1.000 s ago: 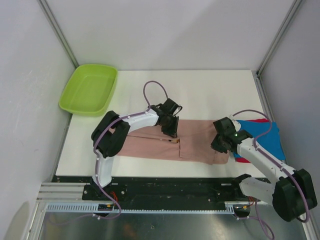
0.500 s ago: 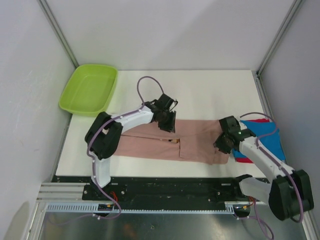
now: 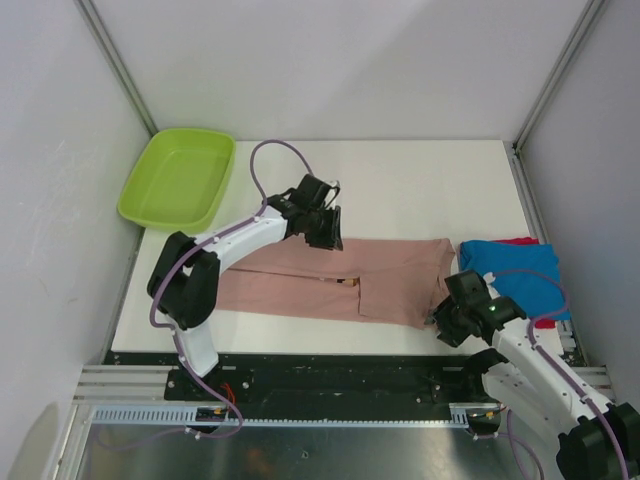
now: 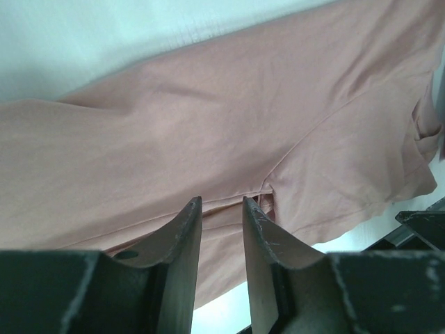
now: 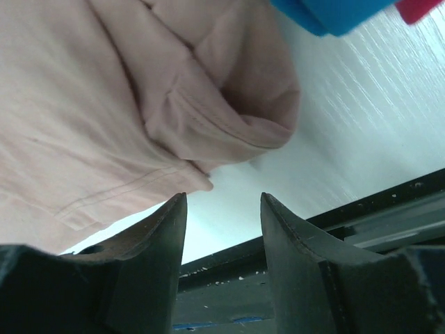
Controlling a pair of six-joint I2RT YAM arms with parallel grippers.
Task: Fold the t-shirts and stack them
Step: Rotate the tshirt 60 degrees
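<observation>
Hovering left gripper (image 3: 326, 236), jaws narrowly apart, empty, over pink t-shirt (image 3: 300, 281), holding right gripper (image 3: 446, 320), jaws apart, empty, at table (image 3: 400, 180) near edge, near blue t-shirt (image 3: 510, 263)

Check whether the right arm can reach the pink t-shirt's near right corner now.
Probably yes: the right gripper sits open just beside that corner of the pink t-shirt, nothing between them.

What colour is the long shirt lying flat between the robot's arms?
The shirt is dusty pink, clearest in the top view.
</observation>
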